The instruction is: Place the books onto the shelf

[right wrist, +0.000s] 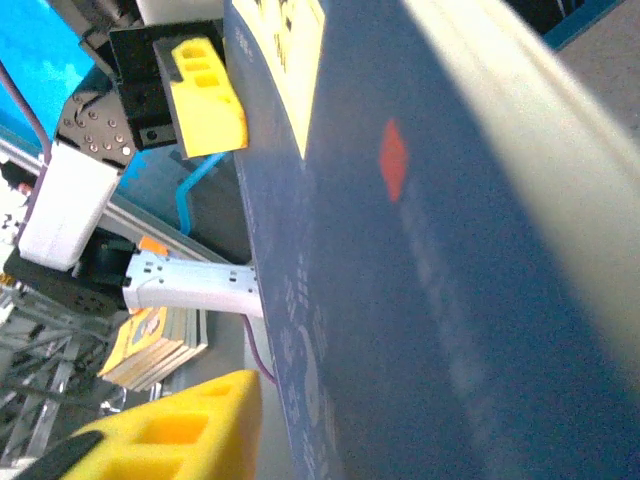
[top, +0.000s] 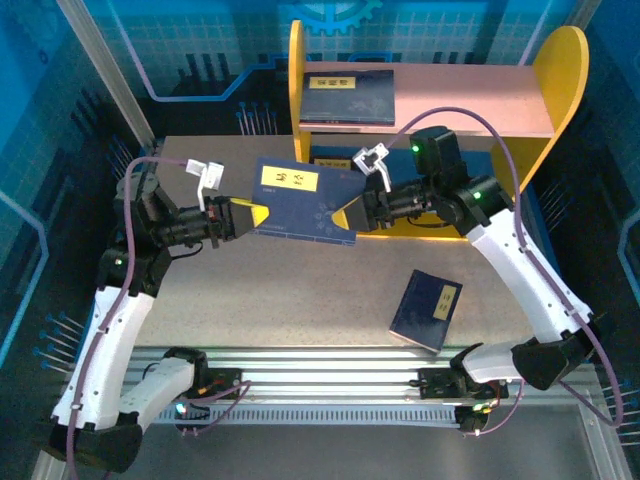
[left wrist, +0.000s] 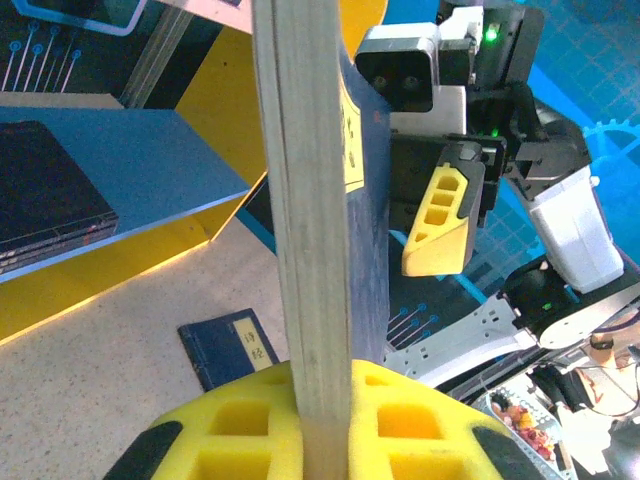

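A navy book (top: 300, 200) with a yellow label hangs above the table, held between both arms. My left gripper (top: 250, 215) is shut on its left edge; in the left wrist view the page edge (left wrist: 310, 200) is pinched between the yellow pads (left wrist: 240, 425). My right gripper (top: 350, 215) sits at the book's right edge, open: its yellow finger (right wrist: 170, 435) stands off the cover (right wrist: 450, 250), and the other finger is hidden. Another book (top: 427, 310) lies flat on the table at the front right. The shelf (top: 470, 100) holds a book (top: 345, 97) on its top board.
More books (left wrist: 40, 200) lie stacked on the shelf's blue lower board (left wrist: 150, 160). The shelf's yellow side panels (top: 562, 80) stand at the back of the table. An aluminium rail (top: 330, 365) runs along the near edge between the arm bases.
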### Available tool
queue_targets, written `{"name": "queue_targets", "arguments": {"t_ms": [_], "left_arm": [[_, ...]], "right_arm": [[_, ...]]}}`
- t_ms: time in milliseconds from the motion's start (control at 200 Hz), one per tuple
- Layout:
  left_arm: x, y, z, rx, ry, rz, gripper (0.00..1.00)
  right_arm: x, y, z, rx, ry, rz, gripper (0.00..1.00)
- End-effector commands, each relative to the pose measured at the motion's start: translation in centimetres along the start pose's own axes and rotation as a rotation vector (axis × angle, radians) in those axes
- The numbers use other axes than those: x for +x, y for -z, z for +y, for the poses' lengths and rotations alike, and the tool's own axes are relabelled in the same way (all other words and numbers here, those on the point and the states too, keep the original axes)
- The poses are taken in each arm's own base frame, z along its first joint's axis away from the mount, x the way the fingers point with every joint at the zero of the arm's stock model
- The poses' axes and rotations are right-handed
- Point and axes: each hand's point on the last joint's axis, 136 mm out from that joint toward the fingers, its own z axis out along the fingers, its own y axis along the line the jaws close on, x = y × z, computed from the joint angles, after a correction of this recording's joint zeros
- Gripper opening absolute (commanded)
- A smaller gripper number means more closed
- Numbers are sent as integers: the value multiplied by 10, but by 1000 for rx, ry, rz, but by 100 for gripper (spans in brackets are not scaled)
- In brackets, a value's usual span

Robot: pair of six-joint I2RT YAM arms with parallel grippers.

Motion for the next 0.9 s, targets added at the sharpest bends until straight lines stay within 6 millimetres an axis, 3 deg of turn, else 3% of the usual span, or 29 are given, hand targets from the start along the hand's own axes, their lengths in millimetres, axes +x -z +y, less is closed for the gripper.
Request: {"name": "queue_targets", "arguments": {"t_ms": [0, 175, 300, 585, 896], "left_arm": [[-19, 4, -16, 22, -71, -72, 0], [-35, 4, -26, 49, -102, -112, 0], [-45, 2, -29, 64, -115, -129, 0], [-63, 4, -34, 70, -148, -193, 0], [-69, 3, -33, 73, -143, -213, 0]], "right_arm": [[-13, 12, 2, 54, -13, -89, 50], [-15, 29, -15, 144, -90, -178, 62], [-18, 40, -21, 160, -124, -238, 65], [-31, 46, -15, 128, -125, -290, 58], [-43, 44, -1, 56, -111, -312, 39]]}}
